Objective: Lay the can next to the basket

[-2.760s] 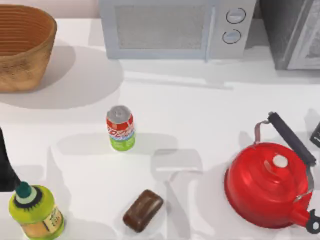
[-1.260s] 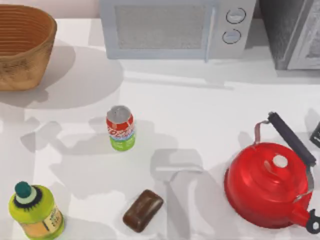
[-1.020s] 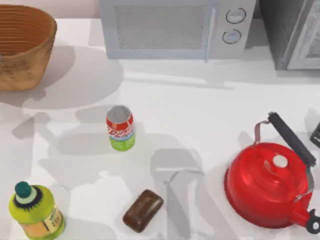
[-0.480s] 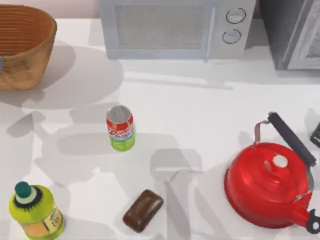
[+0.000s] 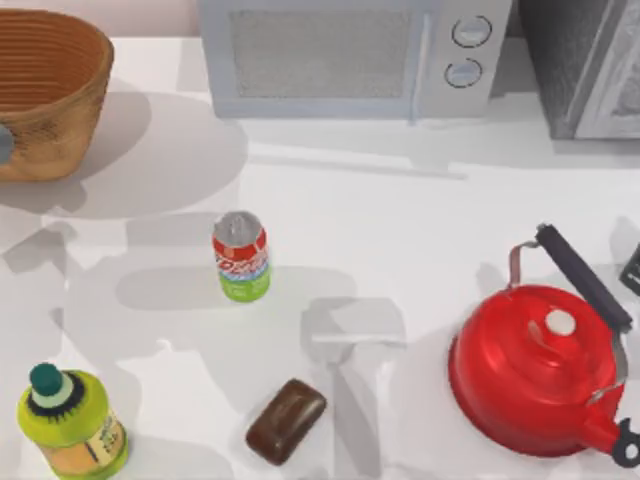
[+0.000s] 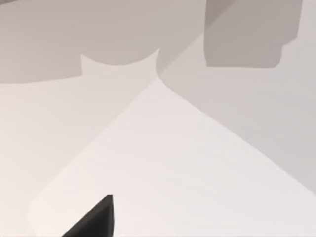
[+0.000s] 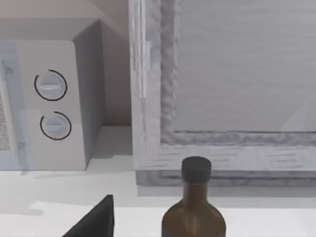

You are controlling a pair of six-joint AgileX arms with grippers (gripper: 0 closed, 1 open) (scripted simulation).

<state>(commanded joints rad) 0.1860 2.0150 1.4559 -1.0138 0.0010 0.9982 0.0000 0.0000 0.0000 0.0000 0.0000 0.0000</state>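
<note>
We are watching the can [image 5: 241, 256] standing upright mid-table, ungripped and well apart from the basket [image 5: 48, 95] at the far left corner. Whether either gripper is open, we cannot tell. A green bottle [image 5: 70, 421], brown block [image 5: 286, 420] and red kettle [image 5: 538, 368] are crowding the near side; nothing is blocking the can's path.

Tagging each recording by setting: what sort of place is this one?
Probably a kitchen counter, rendered in simulation: a microwave stands at the back of the white table, with a red kettle and a drink can in front.
</note>
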